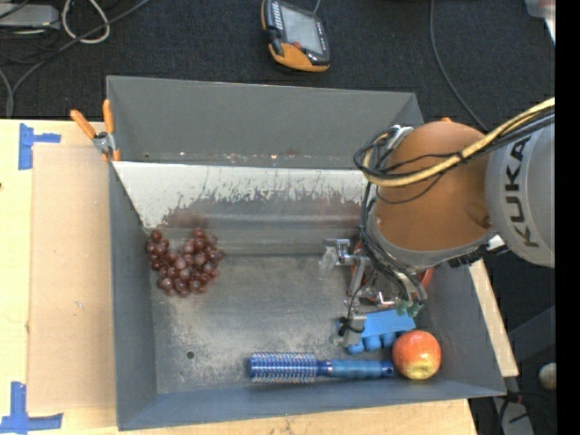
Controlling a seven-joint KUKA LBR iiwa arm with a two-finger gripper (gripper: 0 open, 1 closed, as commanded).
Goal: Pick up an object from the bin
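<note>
My gripper (361,290) hangs low in the right part of the bin, under the arm's orange cover. Just below and right of it lies a blue plastic block (385,329), touching or nearly touching the gripper's lower end. A red and yellow apple (417,354) rests against the block in the bin's front right corner. A blue hairbrush (308,367) lies along the front wall, its handle pointing at the apple.
A bunch of dark red grapes (186,261) sits at the left of the bin floor. The arm and its cover hide the bin's right side. Bare floor stretches between the grapes and the gripper.
</note>
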